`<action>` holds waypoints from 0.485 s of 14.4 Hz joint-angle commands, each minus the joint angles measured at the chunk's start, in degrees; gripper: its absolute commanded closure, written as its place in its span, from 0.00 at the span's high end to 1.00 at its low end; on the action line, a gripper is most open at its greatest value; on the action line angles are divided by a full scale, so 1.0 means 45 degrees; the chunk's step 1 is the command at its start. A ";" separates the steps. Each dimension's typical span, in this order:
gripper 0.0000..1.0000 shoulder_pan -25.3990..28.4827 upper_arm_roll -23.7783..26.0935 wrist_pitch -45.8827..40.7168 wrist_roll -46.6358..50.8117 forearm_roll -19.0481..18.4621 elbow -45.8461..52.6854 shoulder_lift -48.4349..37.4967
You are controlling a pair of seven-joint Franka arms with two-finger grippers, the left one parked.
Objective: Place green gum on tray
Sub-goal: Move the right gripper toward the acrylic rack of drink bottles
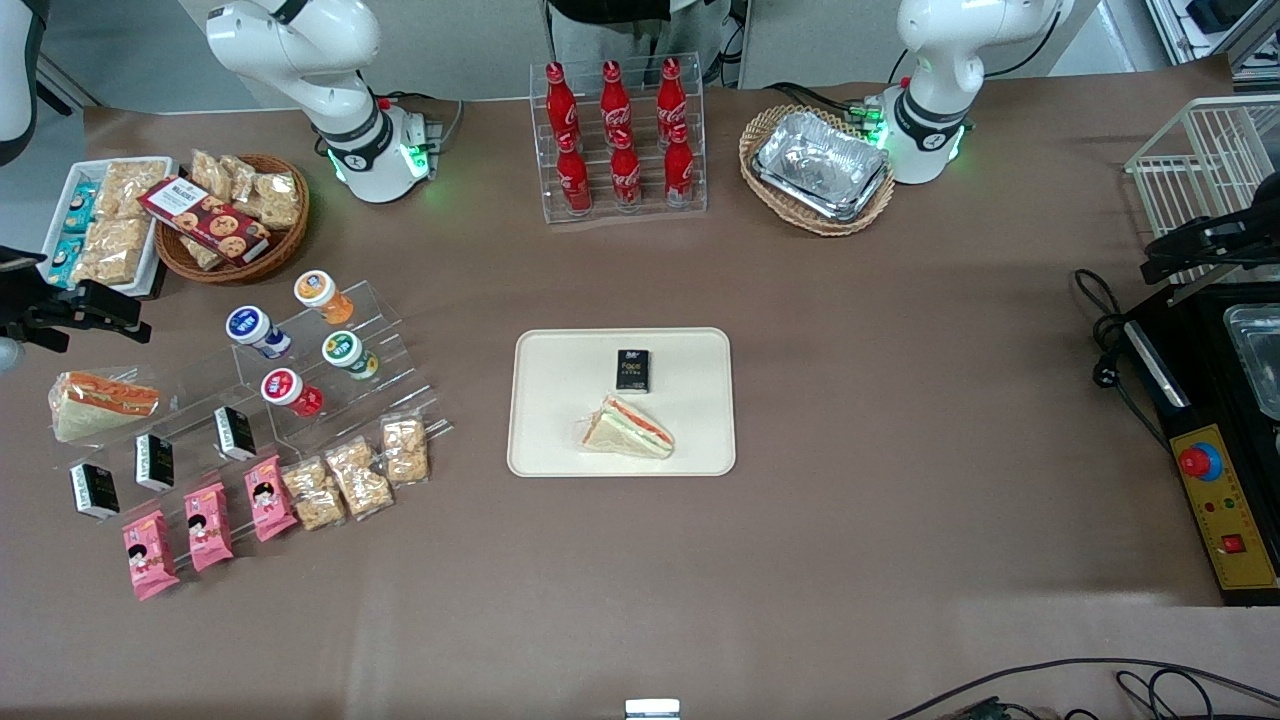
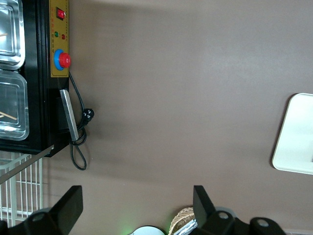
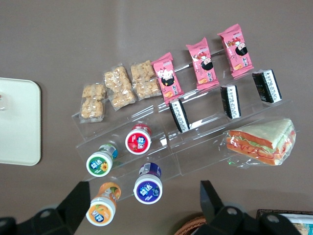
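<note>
The green gum (image 1: 345,352) is a small bottle with a green-and-white lid, lying on the clear acrylic step stand (image 1: 330,385) among other gum bottles; it also shows in the right wrist view (image 3: 100,163). The cream tray (image 1: 560,400) lies at the table's middle, apart from the stand, and its edge shows in the right wrist view (image 3: 19,122). My gripper (image 3: 144,205) hangs high above the working arm's end of the table (image 1: 100,310), over the gum bottles, open wide and empty.
Blue-lidded (image 1: 250,327), orange-lidded (image 1: 318,290) and red-lidded (image 1: 285,388) bottles lie round the green gum. A sandwich (image 1: 630,428) and a black packet (image 1: 633,370) lie on the tray. Snack packs (image 1: 350,478), a wrapped sandwich (image 1: 100,400), a cookie basket (image 1: 230,215) and a cola rack (image 1: 620,140) stand around.
</note>
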 commanded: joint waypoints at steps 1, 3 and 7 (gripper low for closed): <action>1.00 0.0107 0.0049 -0.0069 0.0065 0.0283 -0.0402 -0.0437; 1.00 0.0282 0.0147 0.0049 0.0007 0.0283 -0.1493 -0.1177; 1.00 0.0908 0.0730 0.1801 0.1308 0.0264 -0.5316 -0.4005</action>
